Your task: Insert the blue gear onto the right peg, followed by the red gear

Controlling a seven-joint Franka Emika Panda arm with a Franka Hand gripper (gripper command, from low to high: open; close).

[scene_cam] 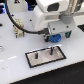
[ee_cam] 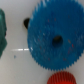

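Observation:
The blue gear [ee_cam: 50, 22] fills most of the wrist view, flat, with its dark centre hole showing. In the exterior view the blue gear [scene_cam: 54, 38] lies right under my gripper [scene_cam: 54, 35], behind the grey plate [scene_cam: 35, 60] with a black border. A teal finger shows at the wrist view's left edge, with a gap between it and the blue gear. Two thin dark pins stand on the plate; the right peg [scene_cam: 50, 50] is the one toward the exterior view's right. Only the edge of the red gear [ee_cam: 62, 79] shows, close beside the blue gear in the wrist view.
The dark teal finger is near the blue gear in the wrist view, with a small dark spot [ee_cam: 26, 22] on the white table between them. A pale block [scene_cam: 18, 30] stands at the exterior view's left. The white arm [scene_cam: 50, 12] and a black cable [scene_cam: 27, 29] hang over the back.

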